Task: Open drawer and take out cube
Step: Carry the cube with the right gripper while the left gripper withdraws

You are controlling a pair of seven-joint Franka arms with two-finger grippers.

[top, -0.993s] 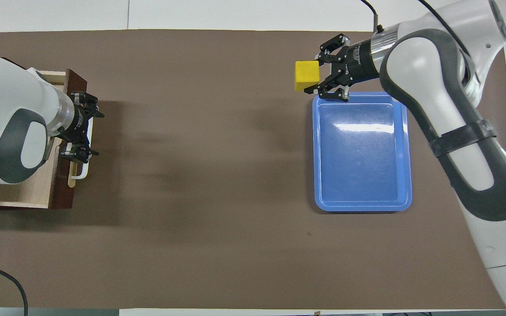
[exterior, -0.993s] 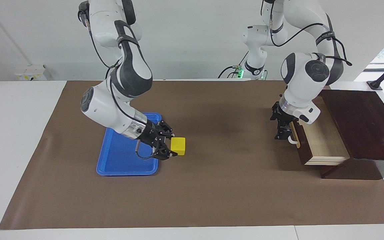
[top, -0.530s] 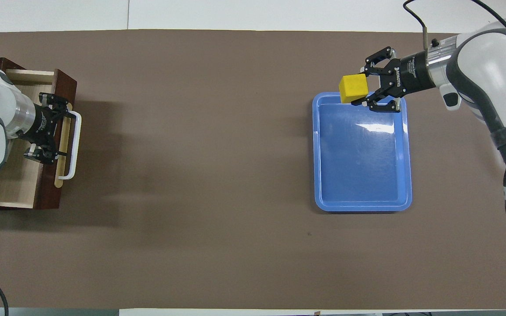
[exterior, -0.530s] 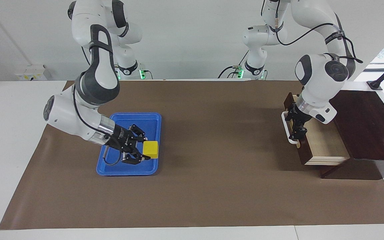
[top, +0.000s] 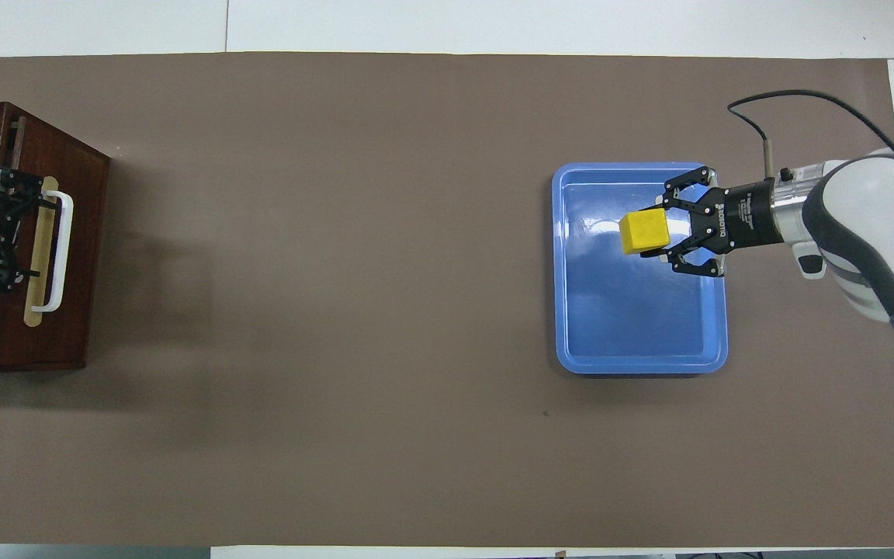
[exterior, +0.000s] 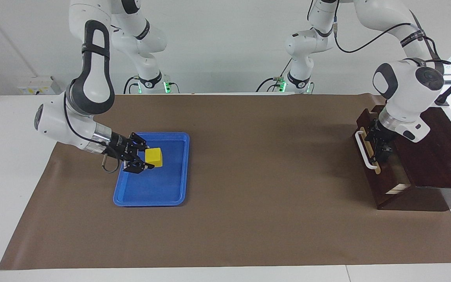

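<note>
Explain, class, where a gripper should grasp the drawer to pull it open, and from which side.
Grip the white bar handle on the drawer front, coming from in front of the drawer. The bar stands off the tan strip, leaving room for a finger. The left gripper is already at it.

My counter is white, and a big brown mat covers most of it. A flat blue tray lies on the mat near my right arm's end. A dark wooden cabinet sits at my left arm's end, with its drawer facing the tray.
</note>
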